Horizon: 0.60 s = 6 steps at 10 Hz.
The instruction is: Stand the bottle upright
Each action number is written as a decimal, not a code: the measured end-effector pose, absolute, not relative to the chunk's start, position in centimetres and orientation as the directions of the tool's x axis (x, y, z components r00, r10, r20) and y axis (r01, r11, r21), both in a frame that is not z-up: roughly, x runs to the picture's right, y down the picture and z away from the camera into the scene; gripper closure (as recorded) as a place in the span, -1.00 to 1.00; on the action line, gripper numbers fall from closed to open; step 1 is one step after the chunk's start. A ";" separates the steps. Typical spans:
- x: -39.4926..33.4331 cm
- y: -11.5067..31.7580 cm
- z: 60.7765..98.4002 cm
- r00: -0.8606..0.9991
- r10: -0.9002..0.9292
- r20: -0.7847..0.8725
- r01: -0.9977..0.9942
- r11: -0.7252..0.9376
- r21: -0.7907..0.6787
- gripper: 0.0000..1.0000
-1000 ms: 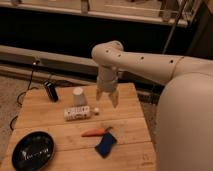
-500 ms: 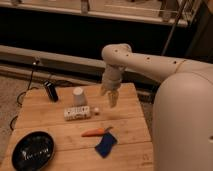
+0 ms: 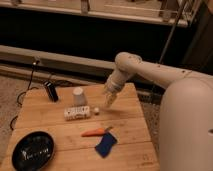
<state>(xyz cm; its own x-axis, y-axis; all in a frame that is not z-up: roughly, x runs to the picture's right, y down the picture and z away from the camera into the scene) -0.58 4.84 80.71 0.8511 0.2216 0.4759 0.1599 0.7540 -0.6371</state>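
Gripper (image 3: 108,101) being held tip-down over wooden table (image 3: 125,127); whether wide or narrow cannot be told. Bottle (image 3: 77,112) being seen lying on side just left of gripper, apart from it, white cap pointed toward it. White cup (image 3: 78,96) being seen upright just behind bottle. Carrot (image 3: 95,132) farther forward; black can (image 3: 50,91) farthest left.

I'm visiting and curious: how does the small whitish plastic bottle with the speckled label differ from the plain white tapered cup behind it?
The whitish speckled plastic bottle lies on its side; the plain white tapered cup stands on end. The bottle's label carries dark specks; the cup is unmarked. Both are pale and rest on the wooden table. The gripper hangs over the table, right of both in the view.
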 end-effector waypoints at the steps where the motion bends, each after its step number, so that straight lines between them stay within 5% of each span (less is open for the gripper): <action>1: -0.7 4.8 81.4 0.816 0.259 0.516 0.141 0.777 -0.613 -0.26; 6: -0.7 8.2 81.8 0.609 0.183 0.772 0.273 0.865 -0.420 -0.26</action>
